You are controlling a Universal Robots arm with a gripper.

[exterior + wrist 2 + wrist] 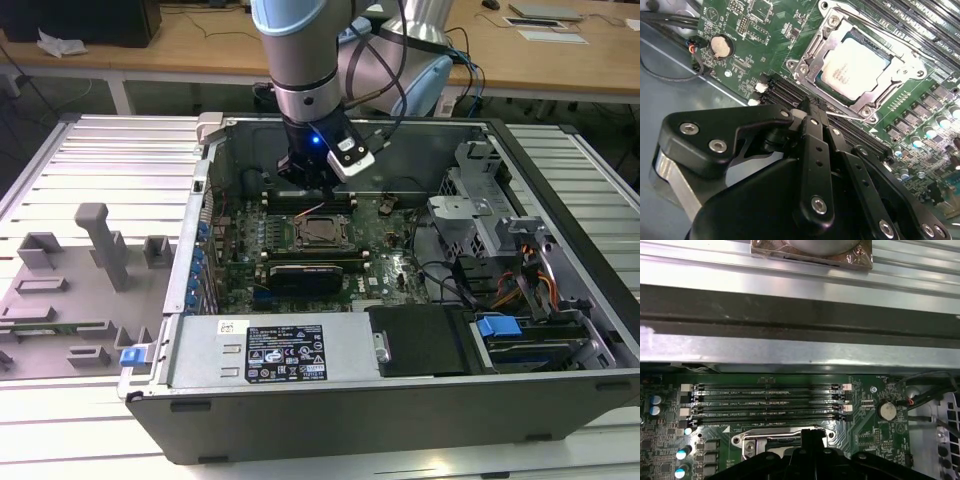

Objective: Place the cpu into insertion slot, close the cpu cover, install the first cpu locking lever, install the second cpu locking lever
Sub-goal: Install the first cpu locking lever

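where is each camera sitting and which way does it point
Exterior view: off the arm, high beside the open computer case, looking down into it; shows the arm and the gripper.
Second wrist view: on the wrist, looking along the shut gripper at the cpu under the cpu cover.
First wrist view: on the wrist, facing the memory slots and case wall past the gripper.
Shared: both wrist views show the gripper and the round coin battery.

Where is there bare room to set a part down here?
Bare slatted table lies beyond the grey fixture tray, at the exterior view's left of the computer case. Inside the case is crowded: motherboard, cables, drive cage, the gripper.
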